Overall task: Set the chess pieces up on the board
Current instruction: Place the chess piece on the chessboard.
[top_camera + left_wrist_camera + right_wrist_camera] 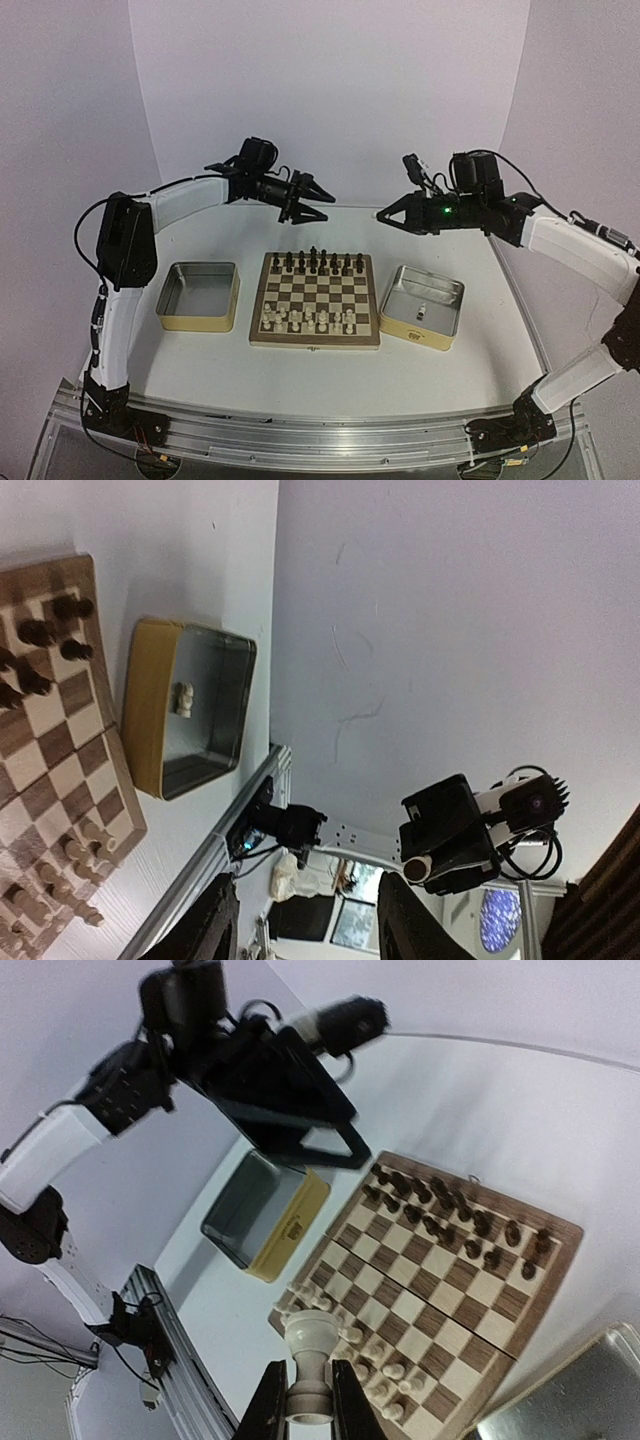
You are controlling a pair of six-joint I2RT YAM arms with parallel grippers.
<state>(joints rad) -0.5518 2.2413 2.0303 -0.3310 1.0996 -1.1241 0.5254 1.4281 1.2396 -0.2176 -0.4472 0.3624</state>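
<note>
The board (315,292) lies mid-table, with cream-white chess pieces (310,318) on its near rows and dark pieces (315,263) on its far rows. My right gripper (308,1412) is shut on a cream rook (311,1345) and hangs high above the table. In the top view the right gripper (385,213) hovers beyond the board's far right corner. My left gripper (312,203) hovers beyond the far edge, open and holding nothing. Its fingers (212,927) frame empty air. One cream piece (183,698) lies in the right tin (145,710).
An empty metal tin (195,322) with yellowish sides sits left of the board. A matching tin (415,335) with one cream piece (422,312) sits to the right. The two gripper tips face each other closely above the far table. An aluminium rail (320,435) runs along the near edge.
</note>
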